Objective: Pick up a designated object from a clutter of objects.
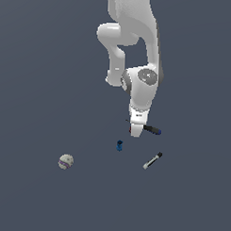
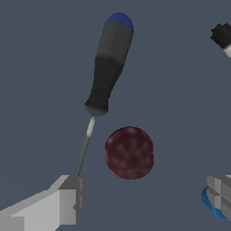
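Gripper fingers stand apart and grasp nothing as you scan across the wrist view: screwdriver shaft by one finger, dark red ball between both, blue block behind the other, marker beyond.

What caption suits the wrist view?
Open gripper straddling the dark red ball, beside a screwdriver.

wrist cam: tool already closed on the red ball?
No. The tool is open, its fingers set wide on either side of the dark red ball, not touching it.
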### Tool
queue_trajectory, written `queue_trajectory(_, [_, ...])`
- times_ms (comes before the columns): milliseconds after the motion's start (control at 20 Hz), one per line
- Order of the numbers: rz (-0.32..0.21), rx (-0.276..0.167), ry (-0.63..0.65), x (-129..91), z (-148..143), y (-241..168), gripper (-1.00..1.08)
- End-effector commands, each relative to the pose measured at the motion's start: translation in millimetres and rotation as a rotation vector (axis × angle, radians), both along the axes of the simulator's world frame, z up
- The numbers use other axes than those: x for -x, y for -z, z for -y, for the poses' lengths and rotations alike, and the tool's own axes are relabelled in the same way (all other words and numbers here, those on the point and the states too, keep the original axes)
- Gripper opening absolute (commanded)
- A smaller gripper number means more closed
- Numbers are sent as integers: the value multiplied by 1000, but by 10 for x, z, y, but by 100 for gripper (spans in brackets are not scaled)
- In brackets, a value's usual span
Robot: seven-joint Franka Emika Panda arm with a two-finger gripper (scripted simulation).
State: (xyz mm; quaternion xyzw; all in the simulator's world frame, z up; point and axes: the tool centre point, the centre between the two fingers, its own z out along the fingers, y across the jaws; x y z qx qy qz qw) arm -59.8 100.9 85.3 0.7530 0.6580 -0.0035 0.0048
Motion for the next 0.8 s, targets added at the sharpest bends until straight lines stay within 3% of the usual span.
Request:
queue_trajectory(0, [-1, -7, -33, 28, -34, 40, 100])
queue_trajectory(750, [-2, -11, -53, 56, -54, 274, 100])
